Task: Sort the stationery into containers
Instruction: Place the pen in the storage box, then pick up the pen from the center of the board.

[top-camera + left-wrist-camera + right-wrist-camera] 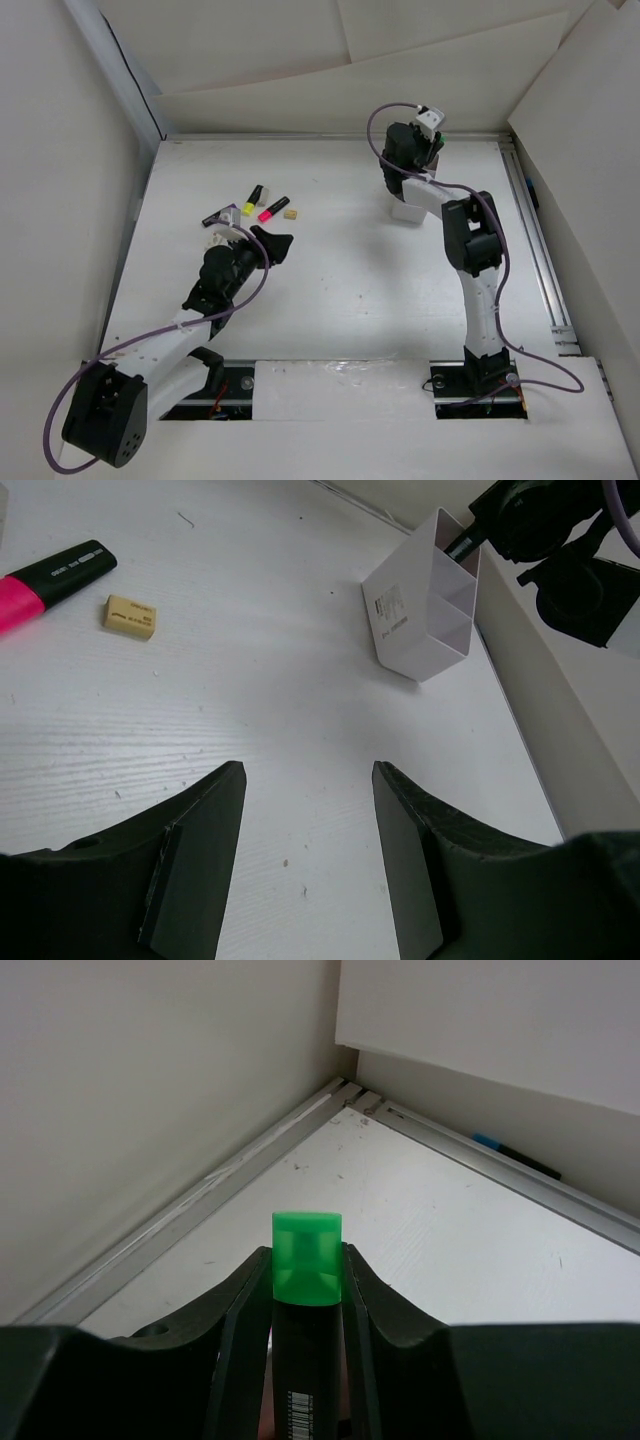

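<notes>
You are clamping the green highlighter [307, 1245] in the right gripper [307, 1272]. Be lowering it vertically into one white box [400, 620] compartment. The left gripper [308, 780] is hanging with its jaws apart, empty.

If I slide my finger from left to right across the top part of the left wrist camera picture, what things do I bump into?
pink highlighter → tan eraser → white box
</notes>
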Motion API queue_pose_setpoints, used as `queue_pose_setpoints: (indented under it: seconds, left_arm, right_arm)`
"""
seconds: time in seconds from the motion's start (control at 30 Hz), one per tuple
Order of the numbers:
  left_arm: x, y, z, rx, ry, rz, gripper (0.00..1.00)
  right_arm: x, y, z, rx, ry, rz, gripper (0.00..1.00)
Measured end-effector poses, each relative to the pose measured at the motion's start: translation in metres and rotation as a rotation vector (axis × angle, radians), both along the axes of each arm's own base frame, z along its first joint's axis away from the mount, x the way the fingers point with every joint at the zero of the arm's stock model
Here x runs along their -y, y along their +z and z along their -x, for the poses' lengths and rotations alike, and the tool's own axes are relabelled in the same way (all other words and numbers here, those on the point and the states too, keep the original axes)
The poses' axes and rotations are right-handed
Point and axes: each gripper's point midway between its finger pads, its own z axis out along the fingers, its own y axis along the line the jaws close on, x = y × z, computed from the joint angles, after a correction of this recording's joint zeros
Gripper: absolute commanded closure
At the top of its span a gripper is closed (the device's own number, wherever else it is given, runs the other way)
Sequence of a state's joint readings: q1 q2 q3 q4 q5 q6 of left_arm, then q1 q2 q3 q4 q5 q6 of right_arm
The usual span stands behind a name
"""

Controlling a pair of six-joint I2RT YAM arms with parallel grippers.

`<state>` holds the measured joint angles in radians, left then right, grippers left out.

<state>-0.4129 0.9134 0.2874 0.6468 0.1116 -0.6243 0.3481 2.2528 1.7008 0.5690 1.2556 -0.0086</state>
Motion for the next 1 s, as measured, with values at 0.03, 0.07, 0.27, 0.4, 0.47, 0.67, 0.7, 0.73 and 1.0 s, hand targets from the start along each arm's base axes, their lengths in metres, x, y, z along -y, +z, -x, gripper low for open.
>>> queue_pose_setpoints:
  seconds: [0.03, 0.07, 0.27, 0.4, 0.47, 0.67, 0.7, 0.73, 1.0]
  left_arm:
    - [0.000, -0.001, 0.000, -0.004, 0.000, -0.001, 0.50]
    - [0.000, -0.002, 0.000, -0.005, 0.000, -0.002, 0.50]
    - [0.000, -0.003, -0.001, -0.008, 0.000, -0.004, 0.50]
    - [-0.001, -0.003, -0.001, -0.008, 0.008, -0.005, 0.50]
    - [-0.001, -0.003, -0.001, -0.008, 0.009, -0.005, 0.48]
    - [-0.002, -0.003, -0.002, -0.008, 0.015, -0.006, 0.45]
    - [-0.002, -0.003, -0.002, -0.008, 0.017, -0.006, 0.45]
    - [-0.003, -0.003, -0.002, -0.007, 0.021, -0.007, 0.45]
    - [-0.016, -0.021, -0.008, -0.061, 0.092, -0.069, 0.44]
  right_arm:
    - [0.000, -0.003, 0.000, -0.007, -0.001, 0.003, 0.85]
    - [0.000, -0.004, -0.001, -0.006, -0.002, 0.003, 0.85]
    - [-0.001, -0.002, 0.001, 0.006, -0.013, -0.001, 0.81]
    - [-0.008, -0.005, 0.005, 0.017, -0.010, -0.005, 0.70]
    - [-0.014, -0.008, 0.009, 0.025, -0.002, -0.009, 0.58]
    - [-0.033, -0.016, 0.019, -0.002, 0.025, 0.004, 0.42]
    - [-0.035, -0.016, 0.022, -0.006, 0.031, 0.006, 0.41]
    - [-0.036, -0.016, 0.025, -0.013, 0.033, 0.010, 0.41]
    - [-0.048, 0.037, 0.062, 0.052, 0.079, -0.021, 0.34]
